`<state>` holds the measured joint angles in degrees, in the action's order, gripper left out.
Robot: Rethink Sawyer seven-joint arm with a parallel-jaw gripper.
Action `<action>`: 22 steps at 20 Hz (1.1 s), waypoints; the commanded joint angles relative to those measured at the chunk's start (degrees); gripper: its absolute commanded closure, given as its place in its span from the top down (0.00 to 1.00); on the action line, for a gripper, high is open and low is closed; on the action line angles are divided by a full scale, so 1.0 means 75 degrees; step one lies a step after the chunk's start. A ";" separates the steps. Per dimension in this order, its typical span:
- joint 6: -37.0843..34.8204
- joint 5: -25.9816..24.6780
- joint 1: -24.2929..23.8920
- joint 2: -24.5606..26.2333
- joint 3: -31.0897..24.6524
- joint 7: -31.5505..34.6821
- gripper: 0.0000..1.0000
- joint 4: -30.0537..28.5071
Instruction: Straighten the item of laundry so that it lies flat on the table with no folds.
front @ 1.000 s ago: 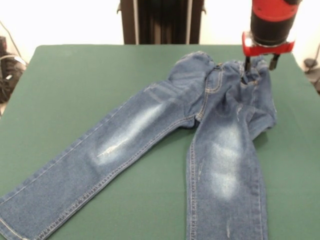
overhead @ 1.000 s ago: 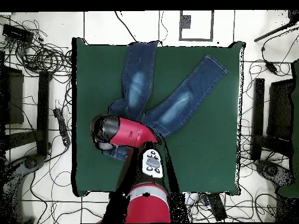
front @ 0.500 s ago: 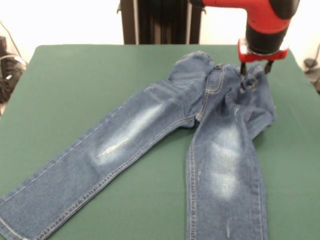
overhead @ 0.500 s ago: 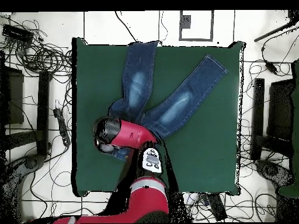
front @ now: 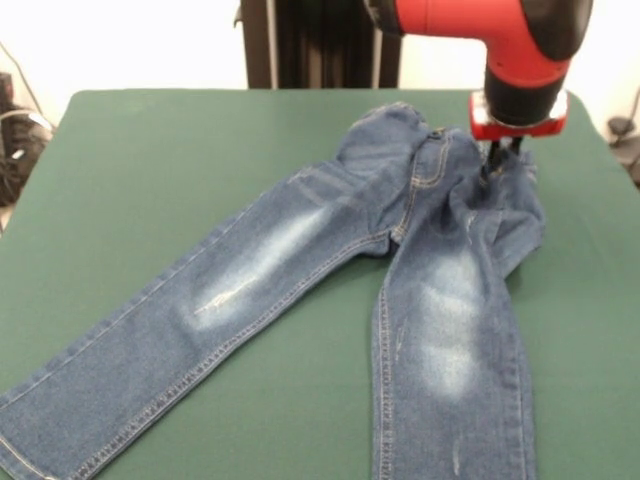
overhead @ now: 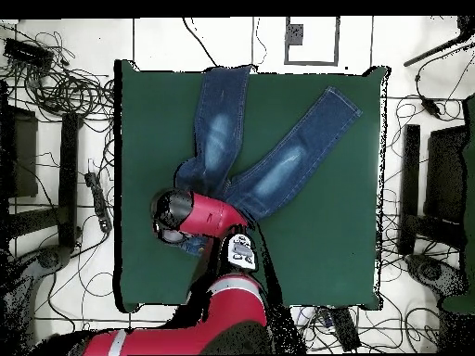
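from my overhead feed i see tangled cables on the tiled floor off one end of the table, more cables off the other, and a grey square plate beyond its far edge.

green table, one garment on it
jeans lie face up, legs spread in a v, waistband bunched near the robot's side, cuffs at the opposite edge.

Glossy red arm with black joints and red wrist flange.
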<state>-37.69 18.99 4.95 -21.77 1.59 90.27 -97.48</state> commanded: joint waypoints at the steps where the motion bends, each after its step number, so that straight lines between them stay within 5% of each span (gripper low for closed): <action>1: 0.0384 0.0460 0.0093 0.0543 -0.0938 0.1608 0.00 0.0060; 22: -0.0475 0.1569 0.0473 -0.0771 -0.1168 0.2356 0.00 -0.1127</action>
<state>-37.68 25.32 5.52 -26.67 0.01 90.31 -100.91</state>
